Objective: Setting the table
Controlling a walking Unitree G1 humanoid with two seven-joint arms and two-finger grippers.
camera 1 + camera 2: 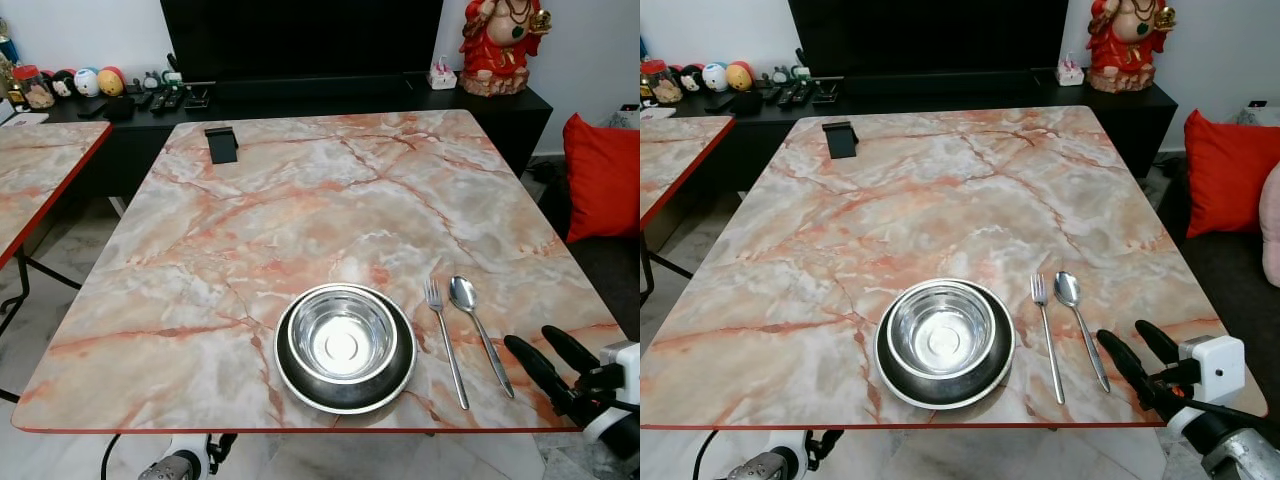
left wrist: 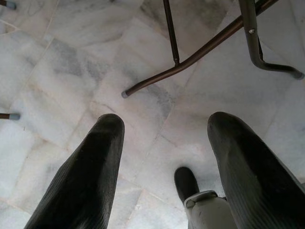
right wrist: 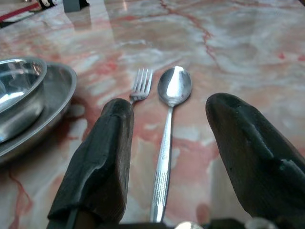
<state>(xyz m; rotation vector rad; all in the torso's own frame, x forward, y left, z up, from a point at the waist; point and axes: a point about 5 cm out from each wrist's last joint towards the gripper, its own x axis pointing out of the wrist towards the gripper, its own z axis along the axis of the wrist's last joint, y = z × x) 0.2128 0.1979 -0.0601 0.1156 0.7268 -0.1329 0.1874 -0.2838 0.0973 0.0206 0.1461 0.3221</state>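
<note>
Right gripper (image 1: 1137,362), two long black fingers spread apart and holding nothing, poised low over the near right corner of the pink-and-grey marble-patterned table (image 1: 940,190), its tips just short of the cutlery handles. Left gripper (image 2: 162,162), fingers likewise parted and empty, hanging below the tabletop over the pale marble floor tiles (image 2: 71,62) near the dark metal table legs (image 2: 190,57).

Place setting: a shiny steel bowl (image 1: 940,330) nested in a shallow steel plate (image 1: 998,375) close to the near edge; just to its right a steel fork (image 1: 1045,330) and a steel spoon (image 1: 1078,320), lying parallel, handles toward the robot, apart from each other and from the plate. By this layout one setting appears complete; whether more settings or a cup remain cannot be judged.

Clearance: the plate sits near the red-trimmed table edge, and the cutlery handles end near it too, so any withdrawal should lift clear of them. The middle and far tabletop are open apart from a small black stand (image 1: 840,138) at the far left. A red cushion (image 1: 1225,165) lies to the right, well apart.
</note>
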